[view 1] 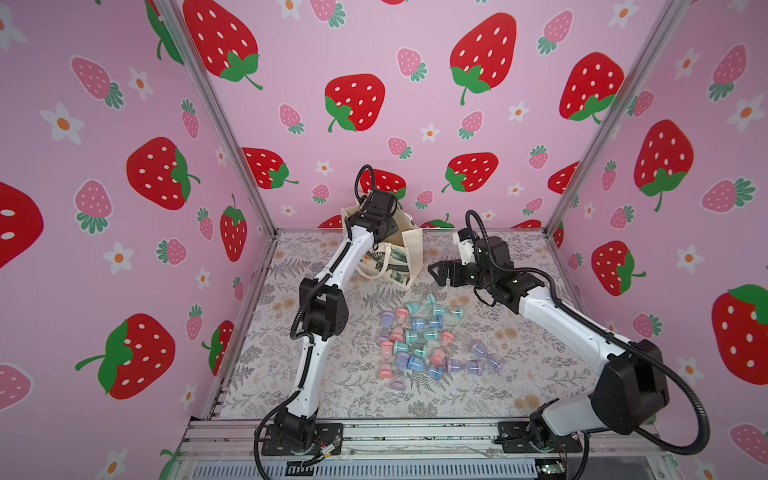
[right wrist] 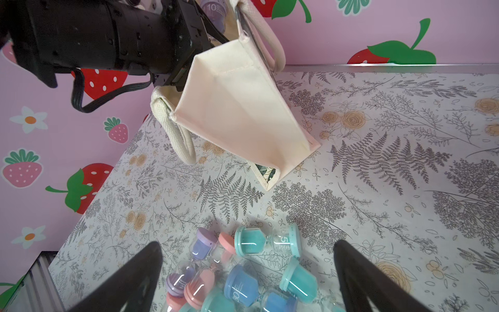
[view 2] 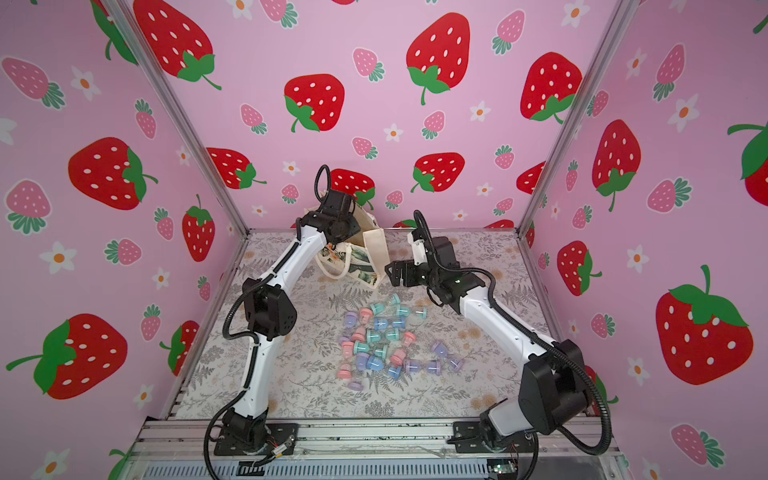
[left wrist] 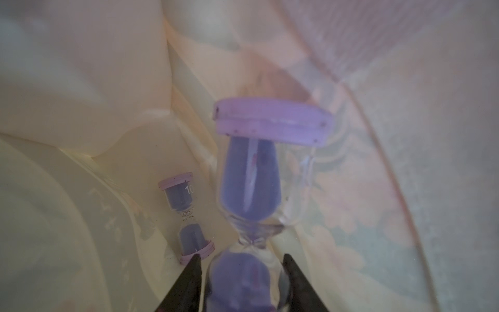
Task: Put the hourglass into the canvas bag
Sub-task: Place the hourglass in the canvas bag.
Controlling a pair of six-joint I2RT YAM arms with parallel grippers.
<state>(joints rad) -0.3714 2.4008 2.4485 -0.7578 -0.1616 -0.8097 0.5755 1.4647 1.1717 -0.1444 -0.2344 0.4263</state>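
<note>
hourglass (left wrist: 249,183) – purple, inside canvas bag (view 1: 411,245), pinched at its near bulb by left gripper (left wrist: 241,258). long axis runs crosswise to the jaws; far cap tipped up, away from bag floor – view's blurry. second purple hourglass (left wrist: 186,216) lies on the floor beside it. left arm (view 1: 349,253) stretched fwd, wrist dipped thru bag mouth. right gripper (right wrist: 248,243) spread wide, empty, over loose pile (view 1: 424,340).

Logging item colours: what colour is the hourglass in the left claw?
Purple: the hourglass has a lilac cap and violet sand, clearest in the left wrist view.
</note>
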